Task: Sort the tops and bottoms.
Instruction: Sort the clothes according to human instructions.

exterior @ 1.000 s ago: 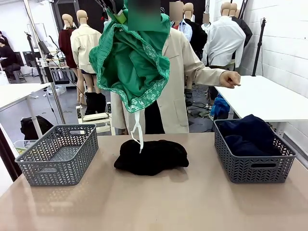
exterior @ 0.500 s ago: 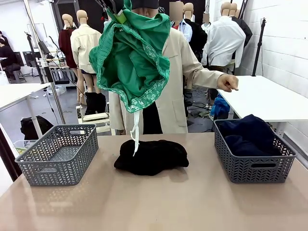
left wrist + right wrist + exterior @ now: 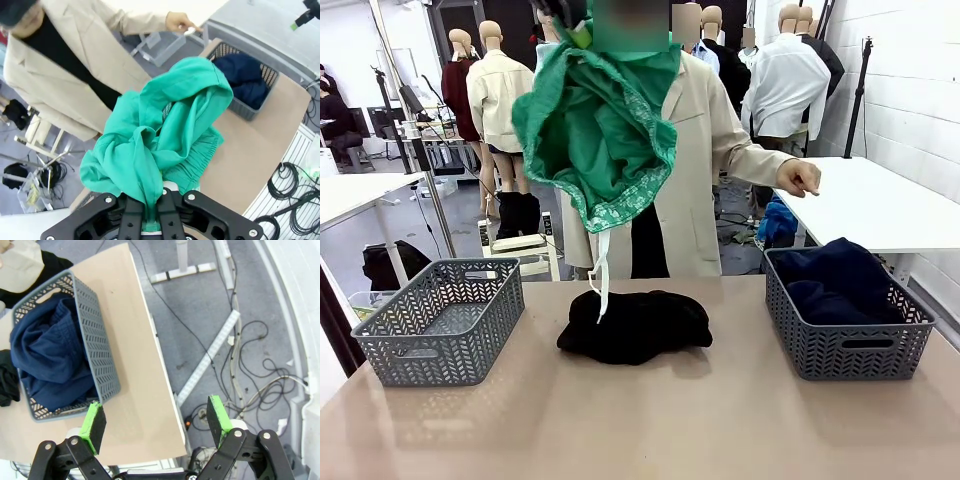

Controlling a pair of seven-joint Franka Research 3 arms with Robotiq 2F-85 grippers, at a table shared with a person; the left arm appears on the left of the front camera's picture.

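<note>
A bright green garment (image 3: 595, 130) hangs high over the table's middle, its white drawstring (image 3: 601, 272) dangling just above a black garment (image 3: 635, 325) that lies bunched on the tabletop. My left gripper (image 3: 572, 18) is shut on the green cloth's top. In the left wrist view the green garment (image 3: 165, 135) spills down from between the shut fingers (image 3: 152, 220). A dark navy garment (image 3: 835, 280) fills the right basket (image 3: 850, 352). My right gripper (image 3: 156, 420) hovers open above the table's right edge, next to the navy garment (image 3: 50, 355) in its basket (image 3: 95, 345).
A grey basket (image 3: 440, 320) stands on the left of the table with nothing in it. A person in a beige blazer (image 3: 705, 150) stands behind the table, one hand (image 3: 798, 178) held out over a white table (image 3: 880, 205) at the right.
The hanging green garment has shifted slightly to the right, its drawstring swinging. The person's outstretched hand has dropped a little. Both grippers keep their states.
</note>
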